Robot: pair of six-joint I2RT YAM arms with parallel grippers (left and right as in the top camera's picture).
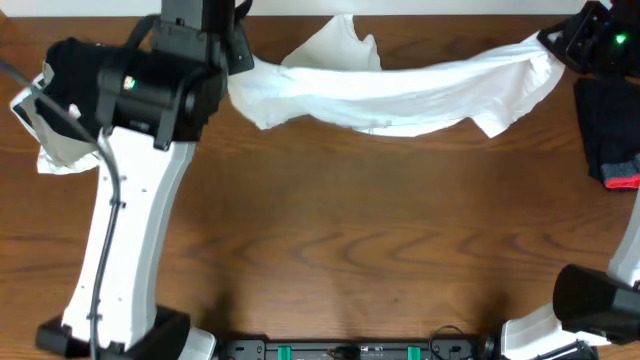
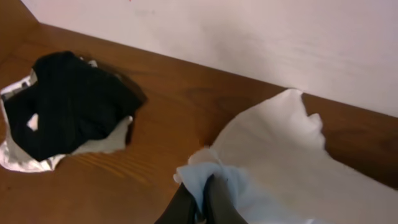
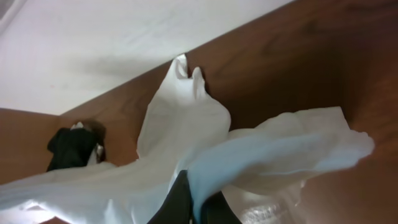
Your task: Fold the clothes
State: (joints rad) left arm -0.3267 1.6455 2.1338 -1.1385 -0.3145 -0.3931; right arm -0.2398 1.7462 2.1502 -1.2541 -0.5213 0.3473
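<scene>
Spanning the table (image 1: 350,220) at 12 o'clock, the T-shirt (image 1: 400,95) is held stretched: left gripper (image 2: 202,202) clamped on its 9 o'clock end, right gripper (image 3: 194,205) likewise at 3 o'clock.

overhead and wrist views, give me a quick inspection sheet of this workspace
surface: brown wood-grain table
job's things: white T-shirt stretched between both grippers along the far edge, not yet folded
clutter: black garment far left, lying on something pale; red-trimmed dark garment far right
grippers: left gripper and right gripper each shut on the T-shirt
cables: grey cable along the left arm
surroundings: white wall behind the table
</scene>
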